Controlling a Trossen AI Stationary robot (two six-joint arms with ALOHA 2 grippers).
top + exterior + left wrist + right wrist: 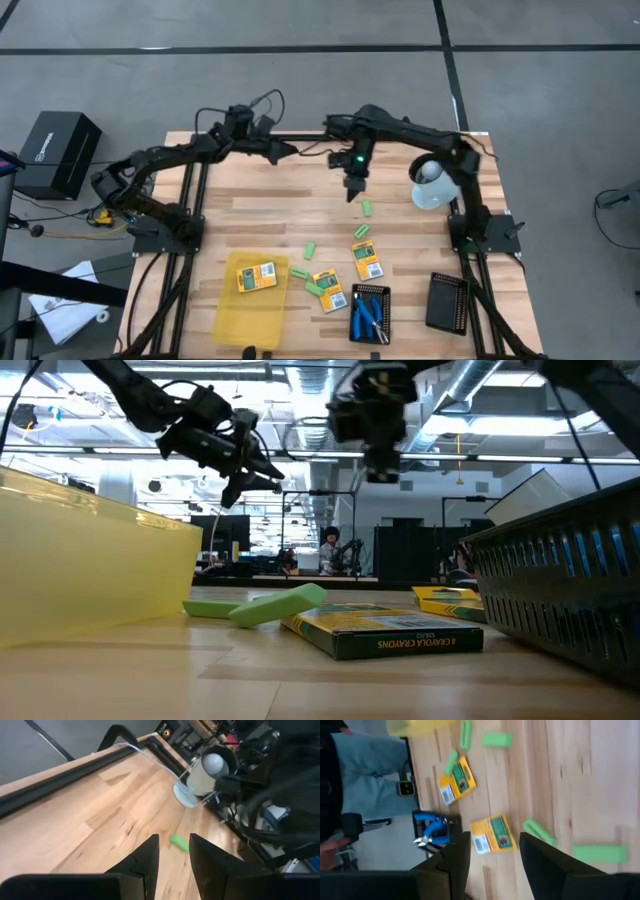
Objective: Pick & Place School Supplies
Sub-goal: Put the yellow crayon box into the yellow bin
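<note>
Dark, parted and empty, the right tool [354, 193] hangs above a green block [367, 209]; the left tool [289, 150], slightly parted, holds nothing near the bench's [260, 190] far edge. Crayon packs [367, 259] lie nearer the yellow tray [232, 315], one inside, while the blue-handled tools [368, 312] sit half hidden in a black tray [383, 296].

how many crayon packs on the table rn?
3: one in the yellow tray at, one mid-table, one nearer the front beside the black tray. More may be hidden.

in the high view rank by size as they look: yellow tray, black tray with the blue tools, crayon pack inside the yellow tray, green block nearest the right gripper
1. yellow tray
2. black tray
3. crayon pack
4. green block
</note>
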